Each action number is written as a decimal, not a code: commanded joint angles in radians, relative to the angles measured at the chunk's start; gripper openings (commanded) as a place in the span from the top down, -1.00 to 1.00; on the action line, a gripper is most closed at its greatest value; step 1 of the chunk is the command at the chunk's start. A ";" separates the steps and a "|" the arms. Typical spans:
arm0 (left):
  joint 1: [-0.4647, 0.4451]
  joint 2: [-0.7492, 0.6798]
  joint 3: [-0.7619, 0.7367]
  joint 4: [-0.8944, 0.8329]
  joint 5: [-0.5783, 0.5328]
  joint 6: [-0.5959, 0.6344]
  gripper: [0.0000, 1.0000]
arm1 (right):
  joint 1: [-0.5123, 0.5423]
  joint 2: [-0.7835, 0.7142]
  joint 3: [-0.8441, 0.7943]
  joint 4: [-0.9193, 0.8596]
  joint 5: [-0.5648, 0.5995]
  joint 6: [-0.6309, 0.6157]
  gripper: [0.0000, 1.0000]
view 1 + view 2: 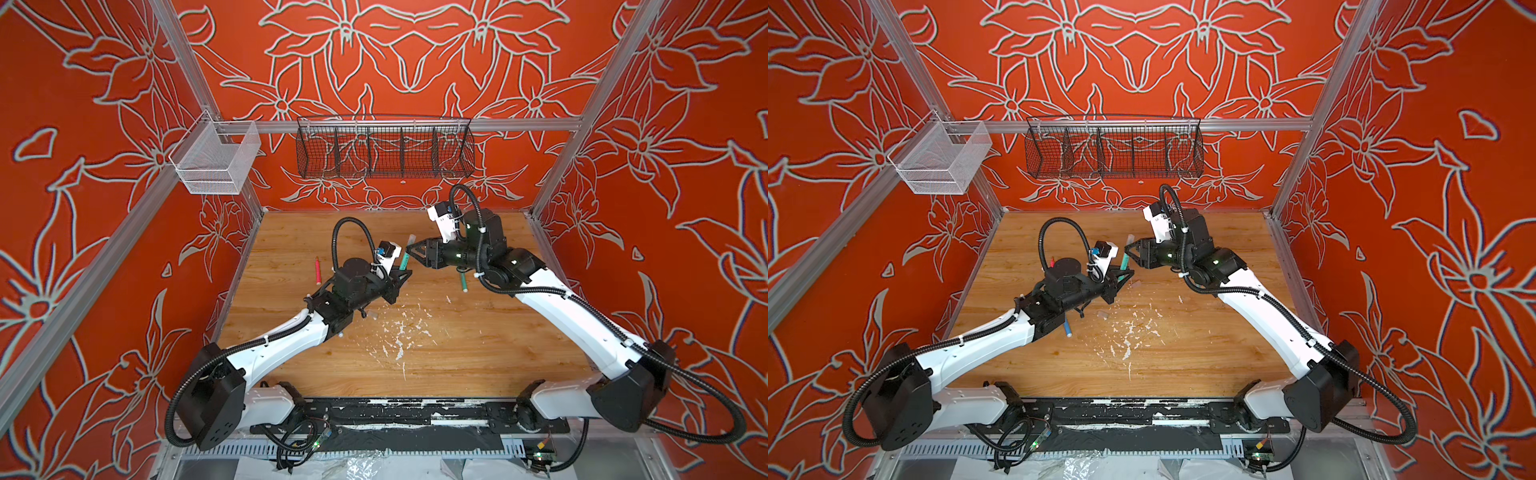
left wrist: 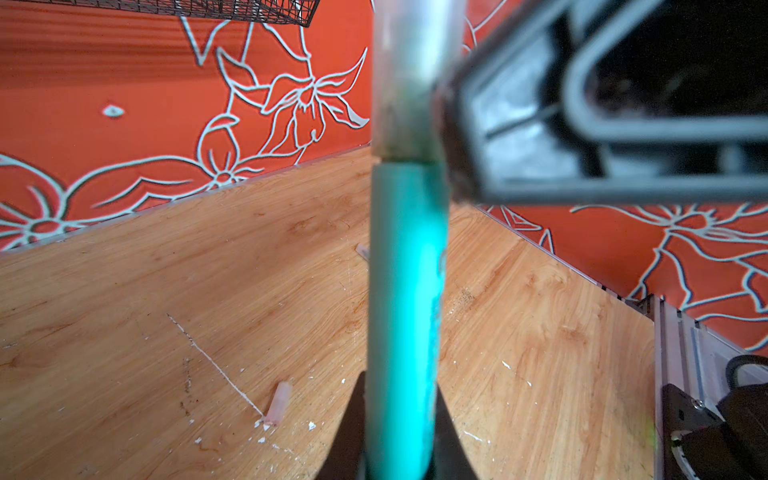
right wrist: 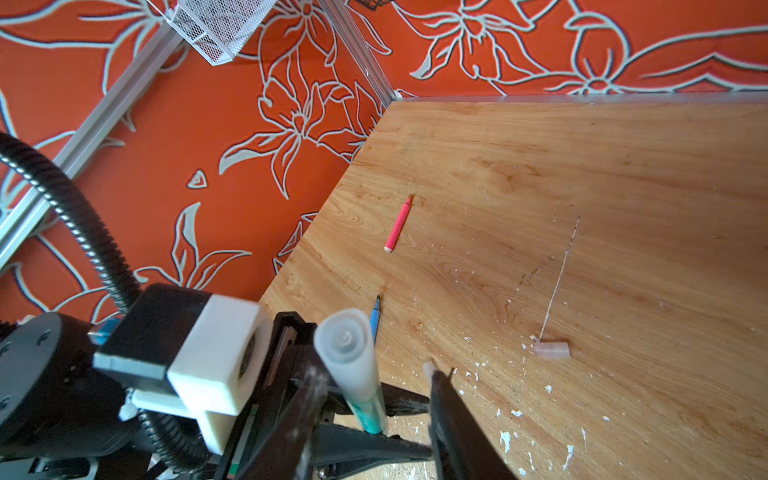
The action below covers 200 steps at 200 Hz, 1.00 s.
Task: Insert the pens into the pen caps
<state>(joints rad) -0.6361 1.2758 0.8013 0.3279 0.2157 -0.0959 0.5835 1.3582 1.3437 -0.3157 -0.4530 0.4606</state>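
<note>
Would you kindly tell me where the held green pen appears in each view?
In a top view: green pen at mid-table, held by the left tool.
In a top view: same spot.
Left wrist: close up, across the middle.
Right wrist: pen near the camera, within the left tool.
Shared landmark: the wooden table.

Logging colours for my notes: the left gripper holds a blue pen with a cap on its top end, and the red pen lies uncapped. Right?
One slip: the left gripper holds a green pen, not a blue one, as the left wrist view shows. A cap is on its top end, and the red pen lies uncapped.
</note>
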 commanded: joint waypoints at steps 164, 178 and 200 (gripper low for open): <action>-0.005 0.016 0.076 -0.077 0.043 -0.038 1.00 | -0.056 -0.007 0.001 0.185 -0.044 0.010 0.17; -0.005 0.020 0.077 -0.077 0.046 -0.039 1.00 | -0.056 0.002 0.006 0.196 -0.050 0.021 0.18; -0.004 0.021 0.077 -0.078 0.047 -0.039 1.00 | -0.054 0.016 0.018 0.192 -0.047 0.021 0.23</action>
<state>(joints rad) -0.6361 1.2858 0.8509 0.2466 0.2455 -0.1326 0.5312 1.3586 1.3167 -0.1566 -0.4789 0.4664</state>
